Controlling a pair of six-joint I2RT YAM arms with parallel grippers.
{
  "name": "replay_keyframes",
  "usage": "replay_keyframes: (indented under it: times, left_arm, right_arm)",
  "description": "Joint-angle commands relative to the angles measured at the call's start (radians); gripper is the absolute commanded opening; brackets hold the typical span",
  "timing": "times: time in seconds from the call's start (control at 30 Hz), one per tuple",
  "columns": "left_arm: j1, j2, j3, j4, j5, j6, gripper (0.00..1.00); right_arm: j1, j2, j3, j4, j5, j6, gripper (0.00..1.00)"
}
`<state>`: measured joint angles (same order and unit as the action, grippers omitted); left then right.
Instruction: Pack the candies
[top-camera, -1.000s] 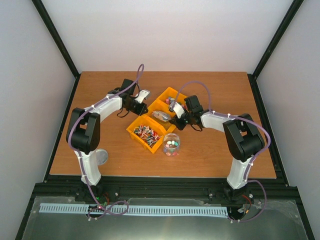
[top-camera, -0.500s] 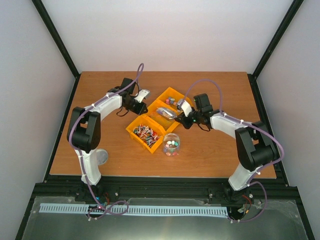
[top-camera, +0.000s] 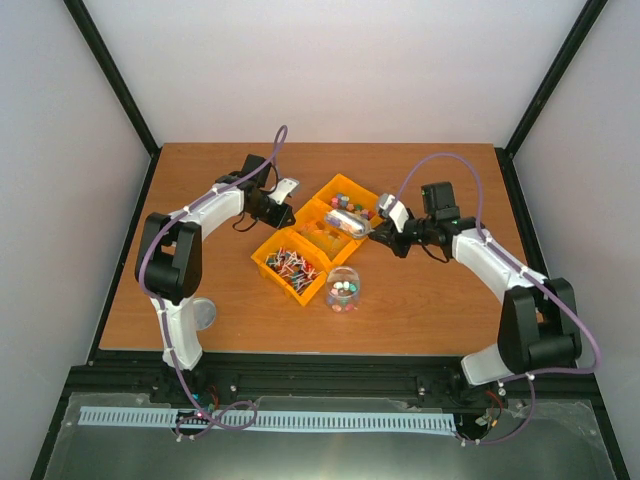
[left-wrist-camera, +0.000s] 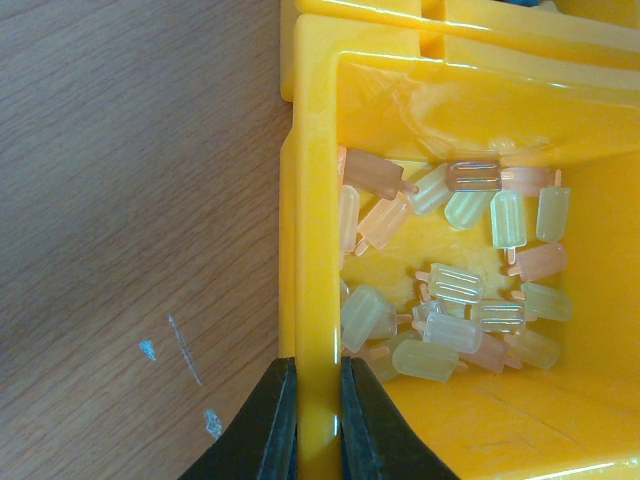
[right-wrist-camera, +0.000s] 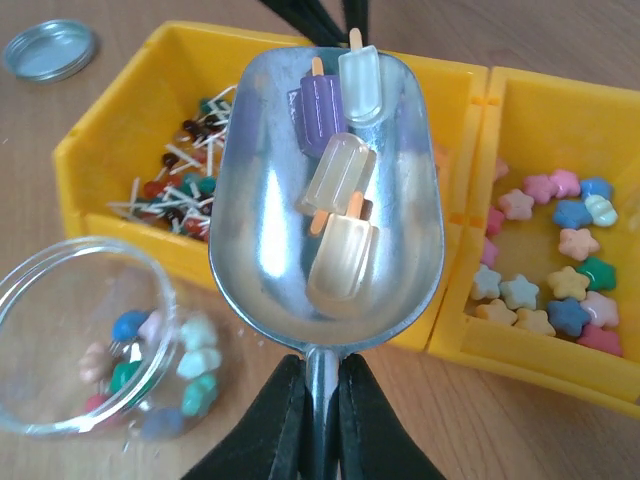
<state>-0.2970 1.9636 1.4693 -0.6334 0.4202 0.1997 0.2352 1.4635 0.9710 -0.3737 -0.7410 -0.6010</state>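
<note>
A clear jar (top-camera: 343, 288) stands in front of three joined yellow bins and holds a few small pink, green, blue and white candies (right-wrist-camera: 190, 375). My right gripper (right-wrist-camera: 322, 365) is shut on the handle of a metal scoop (right-wrist-camera: 260, 260). The scoop carries several popsicle-shaped candies (right-wrist-camera: 340, 260) and hovers over the bins, above and to the right of the jar (right-wrist-camera: 40, 300). In the top view the scoop (top-camera: 345, 221) is over the middle bin. My left gripper (left-wrist-camera: 318, 365) is shut on the wall (left-wrist-camera: 310, 250) of the bin of popsicle candies (left-wrist-camera: 450, 300).
The near bin (top-camera: 268, 262) holds stick lollipops (right-wrist-camera: 180, 190). The far bin (right-wrist-camera: 520, 350) holds star-shaped candies (right-wrist-camera: 560, 290). The jar's metal lid (top-camera: 203, 314) lies on the table at the left, near the left arm's base.
My right arm has swung out to the right and drawn the loaded scoop back and to the right over the bins. The left arm, bins and jar have not moved.
</note>
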Motion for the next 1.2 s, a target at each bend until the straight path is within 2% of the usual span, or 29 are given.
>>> replay_keyframes:
  times: [0.0, 0.2, 0.43, 0.93, 1.17]
  left_arm:
    - [0.015, 0.031, 0.038, -0.03, -0.018, 0.016, 0.01]
    - [0.015, 0.035, 0.047, -0.035, -0.02, 0.017, 0.01]
    - [0.015, 0.035, 0.054, -0.04, -0.02, 0.019, 0.01]
    - [0.015, 0.052, 0.071, -0.043, -0.012, 0.013, 0.01]
    - [0.015, 0.058, 0.072, -0.047, -0.008, 0.014, 0.01]
  right_arm:
    - [-0.022, -0.092, 0.039, -0.225, -0.09, -0.231, 0.03]
    - [-0.024, -0.182, 0.061, -0.429, -0.082, -0.443, 0.03]
    - [-0.024, -0.215, 0.104, -0.603, -0.01, -0.591, 0.03]
    - [-0.011, -0.188, 0.182, -0.76, 0.163, -0.698, 0.03]
    - [0.088, -0.163, 0.204, -0.756, 0.309, -0.644, 0.03]
